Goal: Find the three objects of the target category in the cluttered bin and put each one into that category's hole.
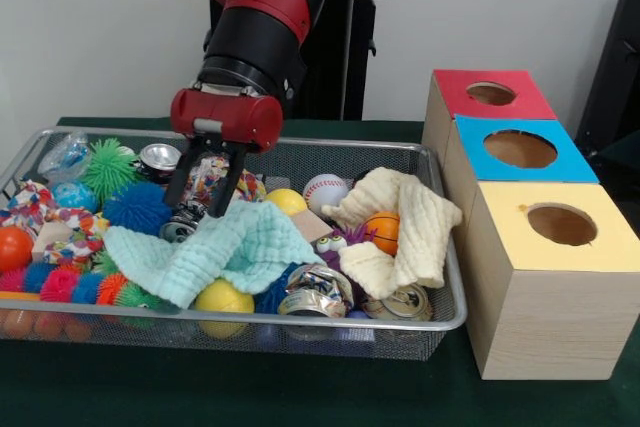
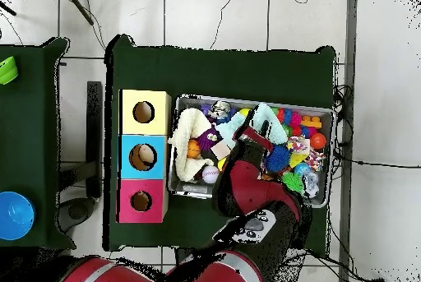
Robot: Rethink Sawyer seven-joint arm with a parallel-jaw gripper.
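My gripper point(image 1: 198, 202) hangs open over the left-middle of the wire bin point(image 1: 440, 319), its fingertips above the clutter. They hover just above a dark crushed can point(image 1: 183, 222) and the edge of a mint green cloth point(image 1: 232, 247). Nothing is held. Three wooden boxes stand right of the bin, each with a round hole: red point(image 1: 490, 94), blue point(image 1: 520, 149) and yellow point(image 1: 561, 224). In the overhead view the arm point(image 2: 247, 184) covers the gripper and part of the bin point(image 2: 321, 114).
The bin also holds a cream cloth point(image 1: 405, 222), a baseball point(image 1: 325, 190), yellow balls point(image 1: 223, 299), a small basketball point(image 1: 383, 231), crushed cans point(image 1: 315, 292), and blue point(image 1: 137, 207) and green point(image 1: 108, 167) spiky balls. A blue bowl point(image 2: 15, 214) sits on a side table.
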